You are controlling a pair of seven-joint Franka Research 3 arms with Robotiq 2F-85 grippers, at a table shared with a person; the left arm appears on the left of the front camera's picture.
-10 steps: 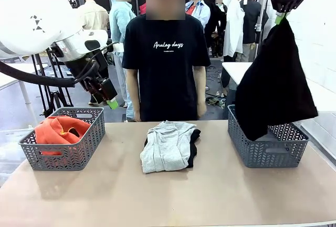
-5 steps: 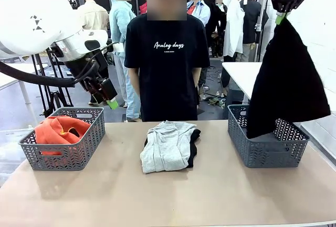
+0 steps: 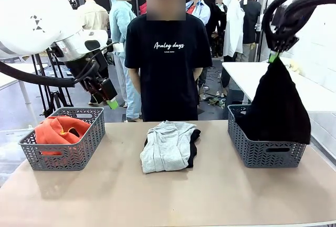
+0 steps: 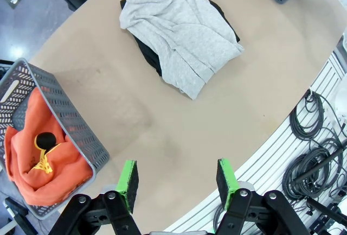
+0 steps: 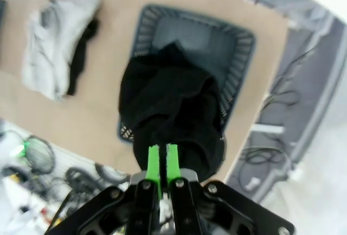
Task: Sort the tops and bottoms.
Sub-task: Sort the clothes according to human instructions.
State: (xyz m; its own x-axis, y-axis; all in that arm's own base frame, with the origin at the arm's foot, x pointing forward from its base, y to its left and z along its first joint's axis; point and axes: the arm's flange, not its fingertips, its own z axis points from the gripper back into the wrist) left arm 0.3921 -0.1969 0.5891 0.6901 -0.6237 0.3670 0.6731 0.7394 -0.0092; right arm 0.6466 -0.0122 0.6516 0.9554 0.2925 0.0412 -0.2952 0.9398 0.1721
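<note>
Hanging limp into the right basket (image 3: 265, 152), the black bottoms (image 3: 278, 106) are pinched at a top fold by the right gripper (image 3: 273, 57). Soft, light, floppy stuff, so a bunched edge is best grabbed. The left gripper (image 4: 176, 183) is spread, empty.

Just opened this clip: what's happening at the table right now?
The right pincer is shut on a black garment, which hangs with its lower end inside the grey basket on the robot's right. The left pincer is open and holds nothing, above the table near the left basket, which holds an orange top. A grey sweatshirt lies mid-table on another black piece. The person stands at the far side, touching nothing.
</note>
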